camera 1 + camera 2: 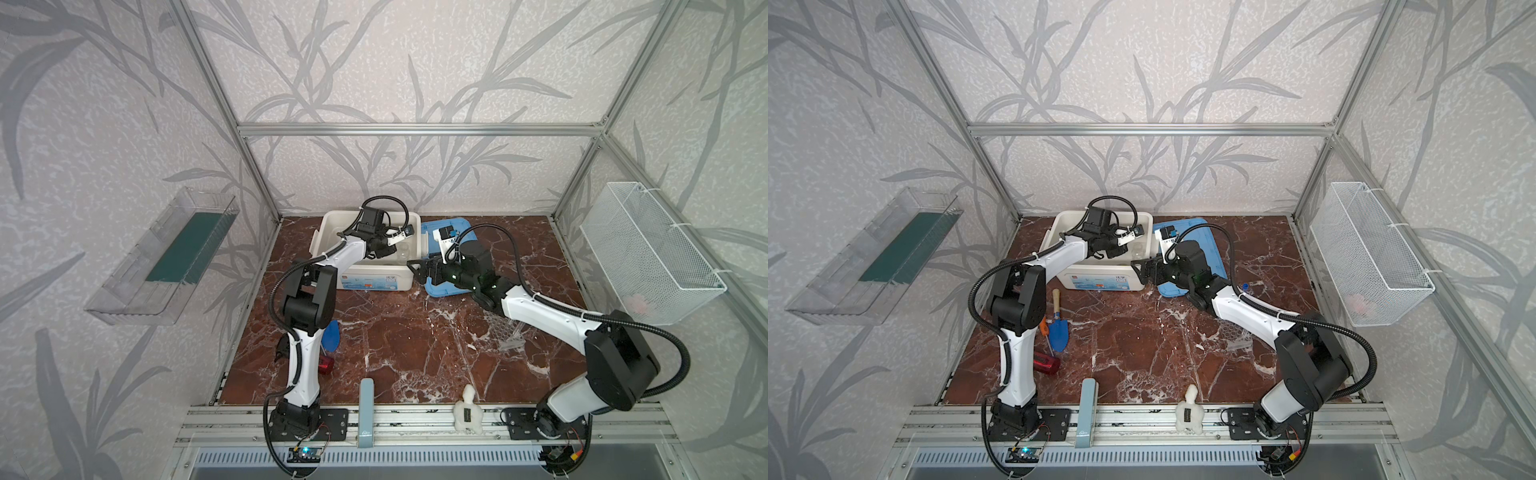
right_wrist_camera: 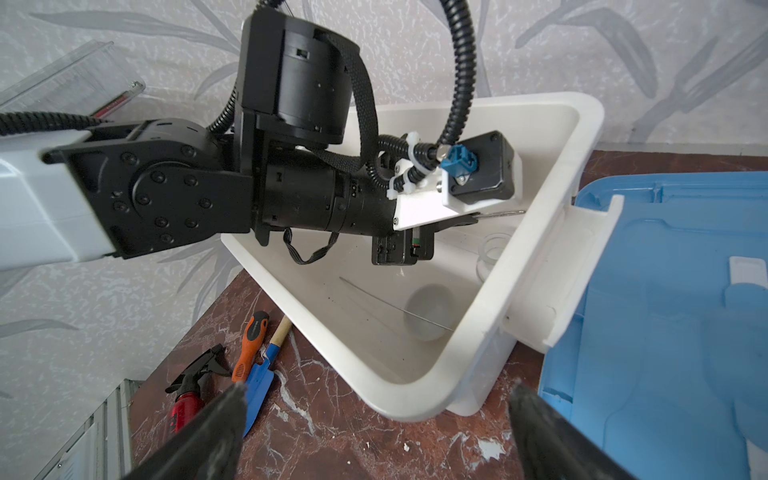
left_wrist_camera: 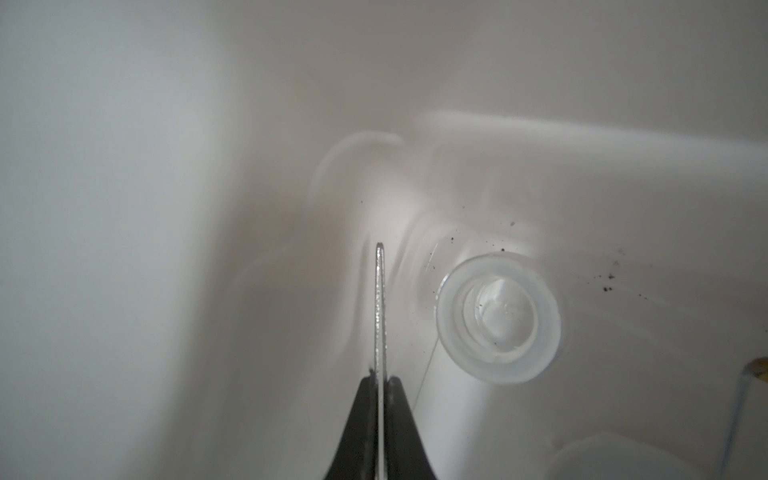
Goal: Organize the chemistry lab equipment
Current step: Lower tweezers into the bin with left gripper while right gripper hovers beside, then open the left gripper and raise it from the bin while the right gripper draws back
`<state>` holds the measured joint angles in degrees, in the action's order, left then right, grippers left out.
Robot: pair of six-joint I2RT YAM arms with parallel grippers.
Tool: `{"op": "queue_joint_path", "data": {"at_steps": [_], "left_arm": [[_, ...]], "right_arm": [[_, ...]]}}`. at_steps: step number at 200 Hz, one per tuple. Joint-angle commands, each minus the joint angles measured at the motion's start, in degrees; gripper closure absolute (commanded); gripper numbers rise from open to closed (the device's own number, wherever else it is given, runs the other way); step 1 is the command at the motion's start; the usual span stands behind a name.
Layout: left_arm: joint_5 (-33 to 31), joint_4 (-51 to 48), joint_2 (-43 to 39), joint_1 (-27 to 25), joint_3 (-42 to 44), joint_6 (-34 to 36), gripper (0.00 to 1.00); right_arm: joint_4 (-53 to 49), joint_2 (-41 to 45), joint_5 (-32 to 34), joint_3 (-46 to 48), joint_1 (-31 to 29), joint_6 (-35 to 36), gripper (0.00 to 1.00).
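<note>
My left gripper (image 3: 380,376) reaches down into the white bin (image 2: 415,395) and is shut on a thin glass rod (image 3: 379,299), which sticks out past the fingertips. Beside the rod a small clear cup (image 3: 449,316) stands on the bin's floor. In the right wrist view a white round dish (image 2: 430,311) and a second thin rod (image 2: 374,297) lie in the bin. My right gripper (image 2: 376,395) is open and empty, above the table just outside the bin's near corner. In both top views a clear perforated rack (image 1: 505,332) sits under the right arm, and in the top right view a blue-capped tube (image 1: 1246,286) shows beside it.
A blue lid (image 1: 440,286) lies right of the bin. A blue trowel (image 1: 1058,332), an orange-handled tool (image 2: 251,340) and a red spray bottle (image 1: 1046,362) lie at the left. A wire basket (image 1: 648,253) hangs on the right wall, a clear shelf (image 1: 166,257) on the left.
</note>
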<state>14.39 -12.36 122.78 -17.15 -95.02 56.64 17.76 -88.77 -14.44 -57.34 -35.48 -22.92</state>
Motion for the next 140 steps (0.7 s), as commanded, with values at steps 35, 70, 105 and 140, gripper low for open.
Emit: {"op": "queue_joint_path", "data": {"at_steps": [35,70,105,140], "left_arm": [[-3.14,-0.41,0.81,-0.43,-1.83,0.35,0.78],[-4.86,1.3,-0.1,-0.52,-0.43,-0.25,0.66],[-5.49,2.56,-1.52,-0.73,-0.54,-2.27,0.58],[-6.16,3.15,-4.31,-1.05,-0.86,-4.0,0.53]], "right_arm": [[2.1,1.09,-0.26,1.7,0.33,-0.8,0.04],[2.1,2.54,0.43,2.87,0.5,-0.64,0.04],[1.14,3.81,0.62,2.92,0.55,-0.38,0.04],[-0.46,6.07,1.31,2.68,0.67,0.62,0.04]]}}
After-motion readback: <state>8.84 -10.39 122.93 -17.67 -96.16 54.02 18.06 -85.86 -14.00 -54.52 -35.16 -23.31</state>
